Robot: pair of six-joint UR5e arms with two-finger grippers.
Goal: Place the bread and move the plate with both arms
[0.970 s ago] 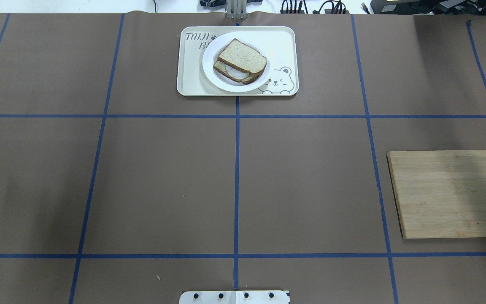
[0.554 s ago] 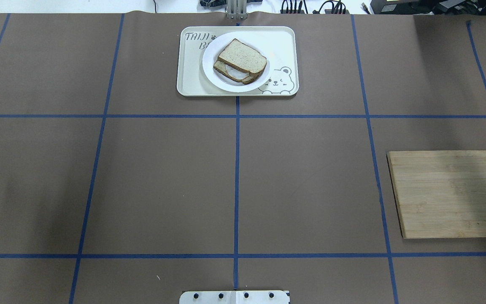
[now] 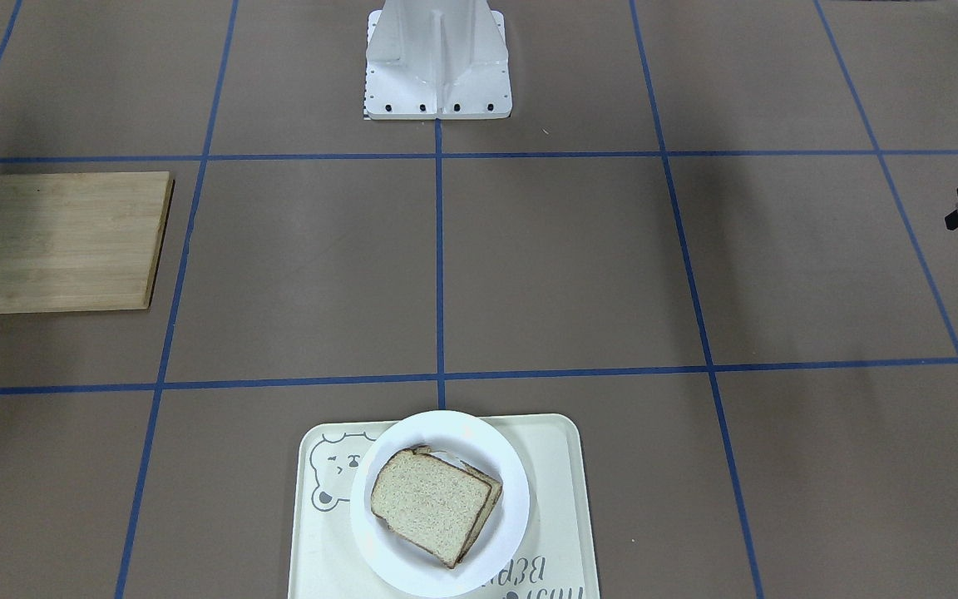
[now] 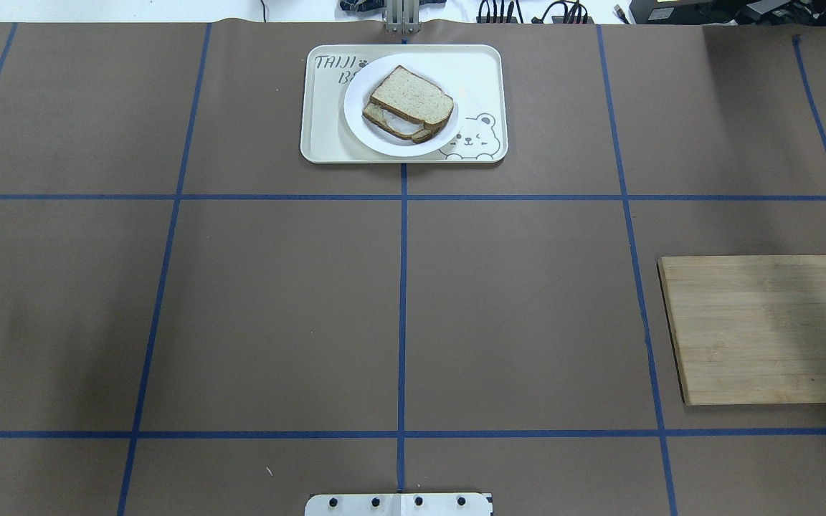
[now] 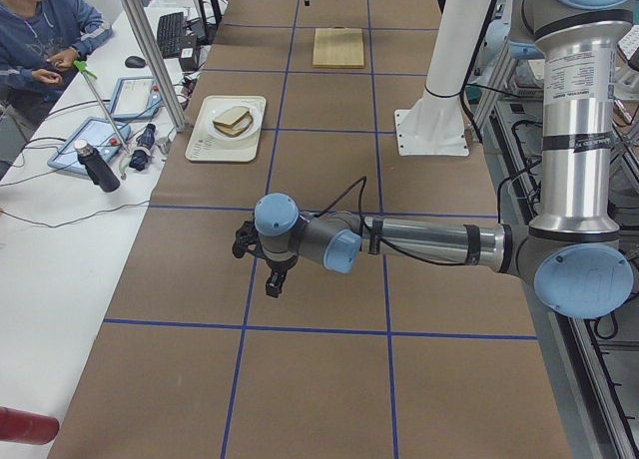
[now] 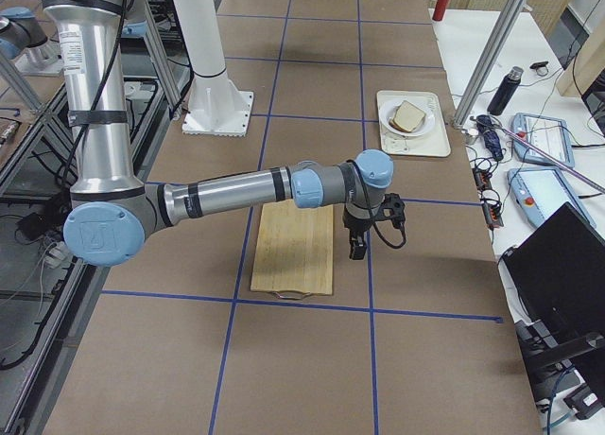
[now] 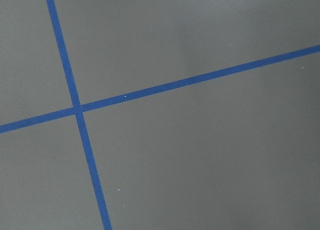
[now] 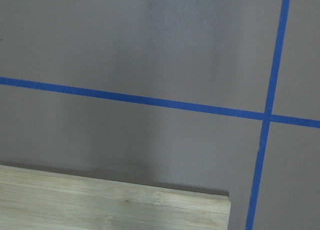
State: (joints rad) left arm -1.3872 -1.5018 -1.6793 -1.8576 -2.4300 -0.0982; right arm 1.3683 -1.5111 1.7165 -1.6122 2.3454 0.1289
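Note:
The plain bread (image 4: pixel 411 97) lies on top of another slice with white egg (image 4: pixel 393 126) showing at its edge. Both sit on the white plate (image 4: pixel 357 115), which stands on the cream bear tray (image 4: pixel 323 136) at the table's far middle. The front-facing view shows the bread (image 3: pixel 429 503) and plate (image 3: pixel 446 428) too. My left gripper (image 5: pixel 274 287) hangs over bare table far from the tray. My right gripper (image 6: pixel 356 253) hangs beside the wooden board. Both are open.
A wooden cutting board (image 4: pixel 768 330) lies on the table's right side; its corner shows in the right wrist view (image 8: pixel 115 205). The white base stand (image 3: pixel 437 58) is at the near middle edge. Blue tape lines (image 4: pixel 402 301) cross the brown table cover.
Bread, plate, tray and board have not moved. The shadow over the cutting board looks unchanged.

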